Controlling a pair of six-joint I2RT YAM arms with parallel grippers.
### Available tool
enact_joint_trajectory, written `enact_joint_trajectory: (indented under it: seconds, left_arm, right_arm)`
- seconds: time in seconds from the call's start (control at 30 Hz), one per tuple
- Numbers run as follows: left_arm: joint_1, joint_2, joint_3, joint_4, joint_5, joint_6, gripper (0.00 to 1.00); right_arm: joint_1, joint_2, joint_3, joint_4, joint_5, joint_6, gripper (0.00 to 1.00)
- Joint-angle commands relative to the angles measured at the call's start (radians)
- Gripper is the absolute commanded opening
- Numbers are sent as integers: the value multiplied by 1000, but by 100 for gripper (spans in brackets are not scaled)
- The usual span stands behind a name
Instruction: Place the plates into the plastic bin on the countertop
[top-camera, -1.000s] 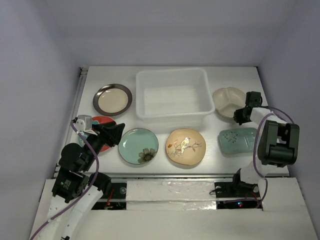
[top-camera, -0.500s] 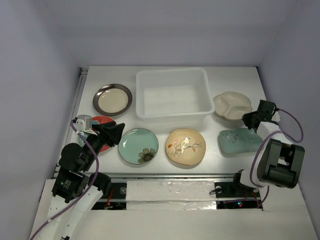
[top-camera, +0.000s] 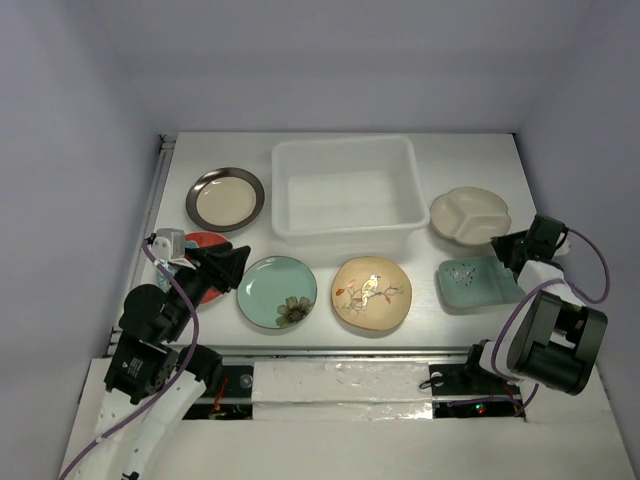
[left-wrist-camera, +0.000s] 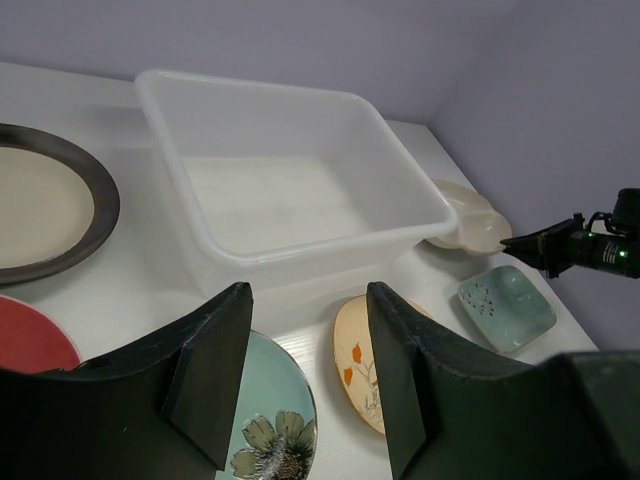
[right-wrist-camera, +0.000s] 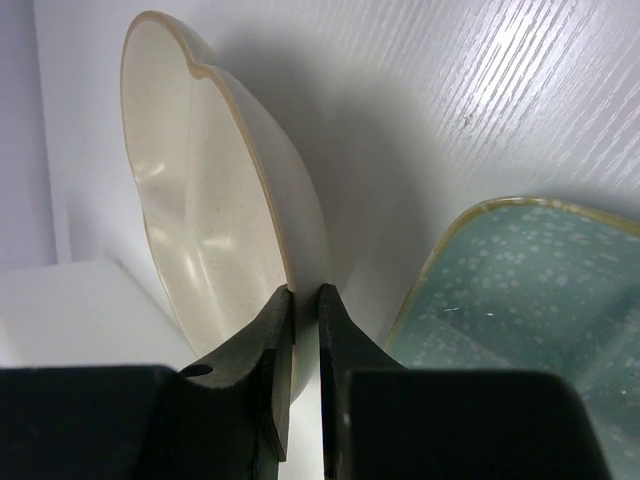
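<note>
The translucent plastic bin (top-camera: 343, 143) stands at the back middle of the white countertop (top-camera: 460, 160). My right gripper (top-camera: 512, 246) is shut on the near right rim of the cream divided plate (top-camera: 468, 212); in the right wrist view its fingers (right-wrist-camera: 283, 300) pinch that rim (right-wrist-camera: 200, 200), beside the pale green rectangular plate (right-wrist-camera: 520, 290). My left gripper (top-camera: 236, 268) hangs open and empty over the gap between the red-and-teal plate (top-camera: 205, 243) and the teal flower plate (top-camera: 277, 291). The tan bird plate (top-camera: 371, 292) lies in the front row.
A dark-rimmed cream round plate (top-camera: 225, 198) lies left of the bin. The pale green plate (top-camera: 478, 282) sits just in front of the right gripper. Lavender walls close in the left, back and right sides.
My right gripper has drawn back to the right and toward the near edge, and the cream divided plate has slid a little that way with it. The left arm has not moved.
</note>
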Motion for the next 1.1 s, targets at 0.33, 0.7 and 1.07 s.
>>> enact_joint_trajectory:
  seconds: [0.33, 0.7, 1.07]
  left_arm:
    - [-5, 34, 8, 41, -1, -4, 46]
    - [-5, 43, 7, 41, -1, -6, 46]
    - [-5, 43, 5, 42, 3, -6, 46]
  right_arm:
    - [-89, -82, -26, 525, -283, 135, 0]
    - [-108, -117, -18, 563, -328, 168, 0]
    - [-108, 119, 75, 287, -257, -2, 0]
